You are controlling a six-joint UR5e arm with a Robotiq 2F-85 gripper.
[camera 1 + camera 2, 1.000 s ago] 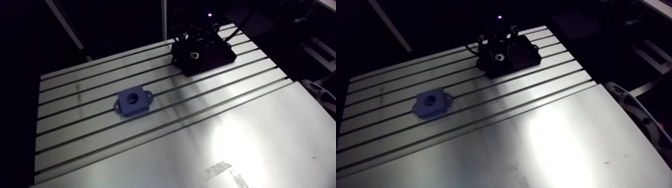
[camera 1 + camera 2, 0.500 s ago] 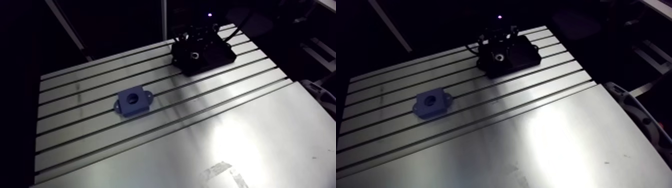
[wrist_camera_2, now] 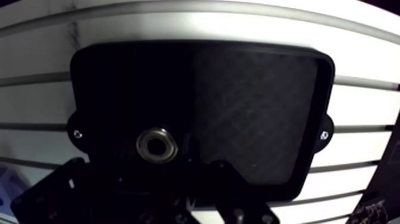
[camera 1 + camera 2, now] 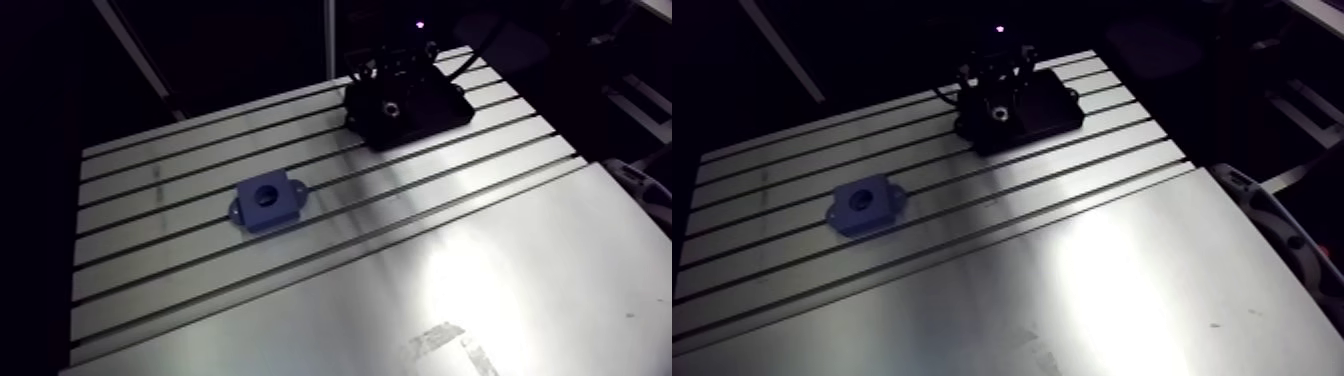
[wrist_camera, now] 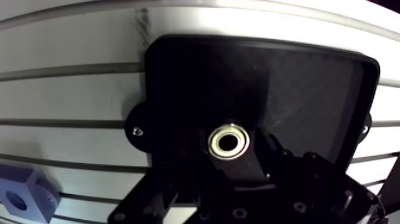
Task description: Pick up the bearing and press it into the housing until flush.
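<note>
The bearing (image 5: 229,142), a small silver ring, shows face-on between the dark fingertips of my gripper (image 5: 231,155). The gripper is shut on it just above the floor of a black tray (image 5: 309,77). In the arm view the gripper (image 4: 392,88) stands over that tray (image 4: 440,108) at the table's far end. The housing (image 4: 266,203) is a blue block with a round bore and two side ears. It lies flat on the slotted table, well apart from the tray and nearer the table's middle. One corner of the housing (image 5: 18,199) also shows in the wrist view, off to the side of the gripper.
The slotted aluminium table (image 4: 200,270) runs between tray and housing. A smooth metal plate (image 4: 480,280) covers its near part. The table's far edge lies just behind the tray.
The wrist has risen very slightly over the tray, with the bearing still at the fingertips. The housing and the tray have not moved.
</note>
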